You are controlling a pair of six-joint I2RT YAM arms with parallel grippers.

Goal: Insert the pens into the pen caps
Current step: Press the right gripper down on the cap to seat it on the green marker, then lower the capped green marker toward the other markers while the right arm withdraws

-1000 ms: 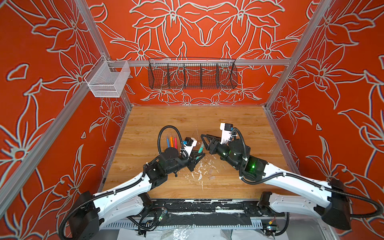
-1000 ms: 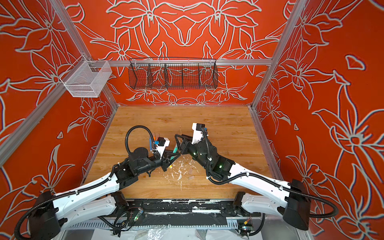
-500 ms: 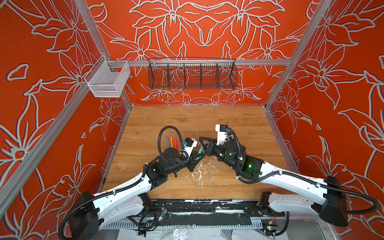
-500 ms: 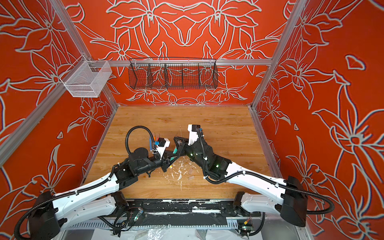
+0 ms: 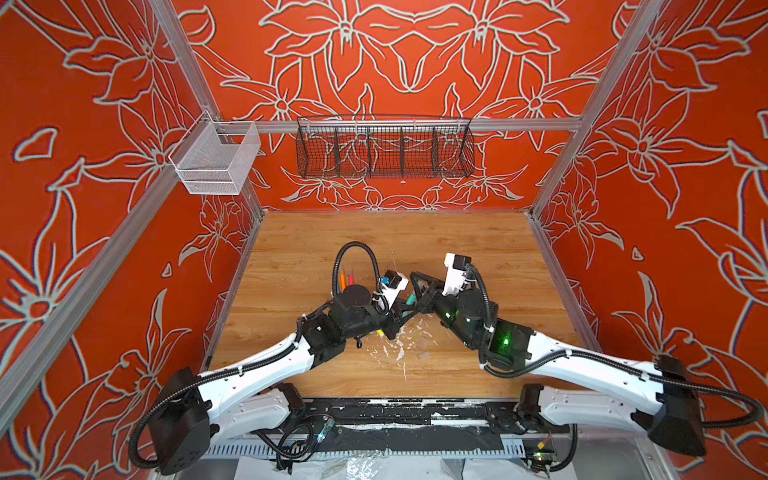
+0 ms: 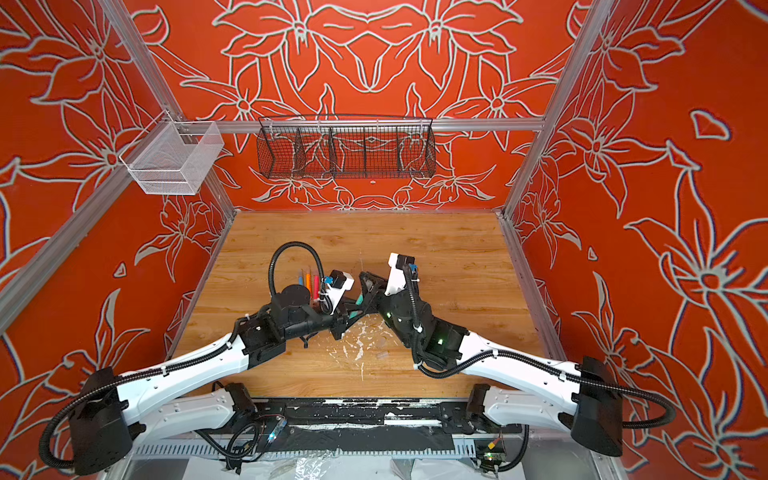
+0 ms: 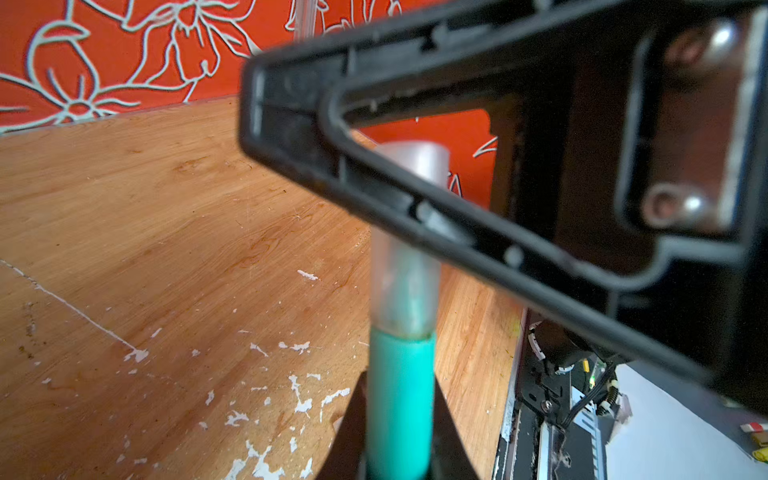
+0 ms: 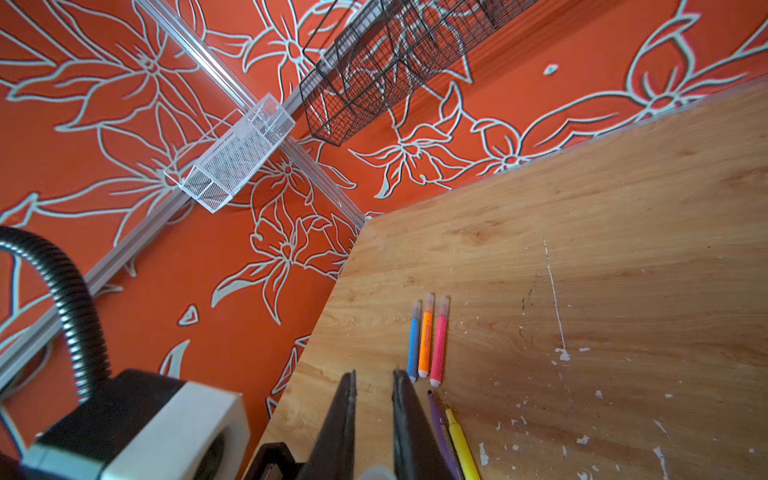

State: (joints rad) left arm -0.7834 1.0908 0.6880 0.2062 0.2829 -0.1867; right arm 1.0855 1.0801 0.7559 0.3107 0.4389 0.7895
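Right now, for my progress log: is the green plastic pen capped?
Capped: the green plastic pen wears a translucent tubular cap, left wrist view.

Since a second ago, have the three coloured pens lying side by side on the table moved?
No. The three pens lie just as far from the table's back edge as before.

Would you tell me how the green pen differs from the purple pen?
The green pen is held above the table by the left gripper; the purple pen lies flat on it. The green pen wears a clear cap; the purple pen's tip is bare. Both are slim markers.
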